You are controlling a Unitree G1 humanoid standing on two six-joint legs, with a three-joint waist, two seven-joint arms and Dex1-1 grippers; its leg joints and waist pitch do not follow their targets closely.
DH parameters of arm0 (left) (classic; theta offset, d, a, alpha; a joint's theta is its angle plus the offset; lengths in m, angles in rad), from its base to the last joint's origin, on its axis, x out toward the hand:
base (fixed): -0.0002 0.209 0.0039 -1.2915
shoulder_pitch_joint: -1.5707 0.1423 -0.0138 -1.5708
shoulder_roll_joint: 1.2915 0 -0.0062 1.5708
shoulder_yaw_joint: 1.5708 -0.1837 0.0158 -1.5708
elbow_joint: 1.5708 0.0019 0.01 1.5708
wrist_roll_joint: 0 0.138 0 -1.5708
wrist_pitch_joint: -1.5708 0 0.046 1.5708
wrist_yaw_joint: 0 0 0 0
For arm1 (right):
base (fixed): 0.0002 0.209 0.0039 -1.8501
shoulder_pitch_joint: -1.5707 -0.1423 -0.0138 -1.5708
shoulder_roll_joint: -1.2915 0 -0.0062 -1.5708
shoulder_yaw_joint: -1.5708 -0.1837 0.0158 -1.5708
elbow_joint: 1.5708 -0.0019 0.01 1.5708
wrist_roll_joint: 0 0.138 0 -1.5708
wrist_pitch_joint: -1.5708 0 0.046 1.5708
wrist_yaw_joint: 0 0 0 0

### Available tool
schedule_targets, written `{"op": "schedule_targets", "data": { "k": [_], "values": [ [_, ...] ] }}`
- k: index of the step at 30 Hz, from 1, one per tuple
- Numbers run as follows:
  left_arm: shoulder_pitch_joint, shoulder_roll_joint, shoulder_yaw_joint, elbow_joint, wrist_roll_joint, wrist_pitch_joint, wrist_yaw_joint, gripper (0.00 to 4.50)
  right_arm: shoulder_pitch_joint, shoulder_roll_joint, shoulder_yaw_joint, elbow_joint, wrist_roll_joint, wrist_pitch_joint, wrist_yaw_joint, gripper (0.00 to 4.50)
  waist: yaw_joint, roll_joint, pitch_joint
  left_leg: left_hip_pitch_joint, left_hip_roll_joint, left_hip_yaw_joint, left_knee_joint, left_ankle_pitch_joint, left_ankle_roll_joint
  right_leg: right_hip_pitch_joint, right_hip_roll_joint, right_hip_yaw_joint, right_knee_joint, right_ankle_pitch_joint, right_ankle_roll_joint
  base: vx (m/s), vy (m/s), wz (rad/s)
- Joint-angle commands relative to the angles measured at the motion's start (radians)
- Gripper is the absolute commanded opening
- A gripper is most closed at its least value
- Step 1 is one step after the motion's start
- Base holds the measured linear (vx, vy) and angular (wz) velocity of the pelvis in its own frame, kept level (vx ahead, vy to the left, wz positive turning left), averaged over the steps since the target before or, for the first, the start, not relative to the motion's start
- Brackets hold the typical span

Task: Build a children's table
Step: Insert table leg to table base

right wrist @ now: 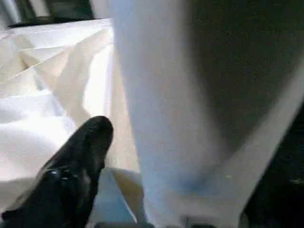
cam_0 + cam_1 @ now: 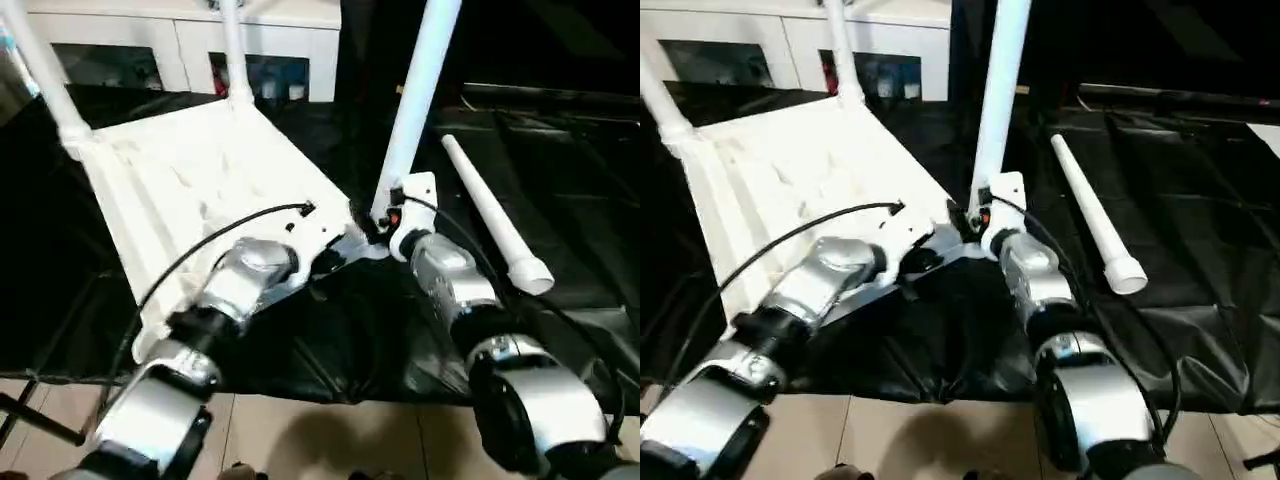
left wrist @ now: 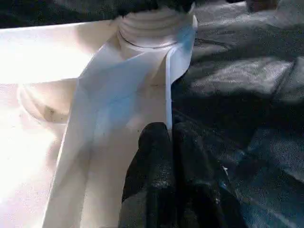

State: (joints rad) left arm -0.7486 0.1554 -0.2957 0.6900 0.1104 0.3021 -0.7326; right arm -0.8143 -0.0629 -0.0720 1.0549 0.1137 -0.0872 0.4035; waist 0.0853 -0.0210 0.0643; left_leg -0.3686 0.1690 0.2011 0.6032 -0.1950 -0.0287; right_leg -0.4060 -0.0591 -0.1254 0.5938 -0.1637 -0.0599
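Observation:
The children's table top (image 2: 200, 170) lies upside down and tilted on a black sheet, ribbed underside up. Three white legs stand in its corner sockets: far left (image 2: 45, 80), back (image 2: 232, 50) and near right (image 2: 415, 100). Another leg (image 2: 495, 215) lies loose on the sheet to the right. My left gripper (image 2: 335, 248) is shut on the top's thin rim (image 3: 167, 95), just below the near corner socket (image 3: 152, 28). My right gripper (image 2: 385, 225) is at the foot of the near right leg (image 1: 161, 95), open. One black finger (image 1: 90, 142) stands a little off the leg.
A white glass-doored cabinet (image 2: 180, 40) stands behind the table top. The black sheet (image 2: 560, 200) covers the work surface, and its front edge drops to a tiled floor (image 2: 300, 440). A dark frame (image 2: 20, 415) shows at the lower left.

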Motion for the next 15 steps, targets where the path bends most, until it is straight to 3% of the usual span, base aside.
{"op": "schedule_targets", "data": {
  "k": [1,2,5,6,13,15],
  "values": [
    [-0.005,0.008,-0.015,-0.082,-0.033,-0.055,-0.06,0.0,0.033,-0.01,0.034,-0.035,-0.008,0.033,0.077,3.95,0.006,0.004,-0.079,0.014,0.083,-0.039,-0.066,-0.109,0.072,0.066,-0.128,0.081,-0.065,-0.186,-0.183,0.0,0.0,0.0],
    [0.002,0.02,-0.024,-0.092,-0.035,-0.073,-0.09,0.0,0.048,-0.023,0.044,-0.053,-0.011,0.039,0.114,3.95,0.008,0.008,-0.08,0.015,0.083,-0.039,-0.065,-0.106,0.072,0.065,-0.128,0.082,-0.063,-0.179,-0.186,0.0,0.0,0.0],
    [0.018,0.047,-0.037,-0.12,-0.049,-0.098,-0.17,0.0,0.095,-0.06,0.076,-0.123,-0.015,0.069,0.234,3.95,0.011,0.006,-0.081,0.015,0.084,-0.039,-0.065,-0.092,0.086,0.066,-0.125,0.082,-0.059,-0.143,-0.19,0.0,0.0,0.0],
    [0.022,0.056,-0.038,-0.128,-0.056,-0.104,-0.202,0.0,0.114,-0.076,0.089,-0.152,-0.014,0.085,0.276,3.95,0.013,0.011,-0.081,0.017,0.086,-0.039,-0.065,-0.098,0.082,0.063,-0.125,0.082,-0.059,-0.147,-0.195,0.0,0.0,0.0],
    [0.049,0.115,-0.054,-0.158,-0.097,-0.158,-0.376,0.0,0.222,-0.191,0.174,-0.337,0.005,0.184,0.521,3.95,0.039,0.005,-0.079,0.015,0.085,-0.038,-0.065,-0.116,0.073,0.068,-0.124,0.079,-0.066,-0.206,-0.159,0.0,0.0,0.0],
    [0.052,0.13,-0.058,-0.155,-0.099,-0.169,-0.408,0.0,0.247,-0.222,0.192,-0.376,0.002,0.194,0.576,3.95,0.046,0.006,-0.077,0.018,0.087,-0.036,-0.065,-0.123,0.072,0.063,-0.123,0.08,-0.07,-0.235,-0.143,0.0,0.0,0.0]
  ]
}}
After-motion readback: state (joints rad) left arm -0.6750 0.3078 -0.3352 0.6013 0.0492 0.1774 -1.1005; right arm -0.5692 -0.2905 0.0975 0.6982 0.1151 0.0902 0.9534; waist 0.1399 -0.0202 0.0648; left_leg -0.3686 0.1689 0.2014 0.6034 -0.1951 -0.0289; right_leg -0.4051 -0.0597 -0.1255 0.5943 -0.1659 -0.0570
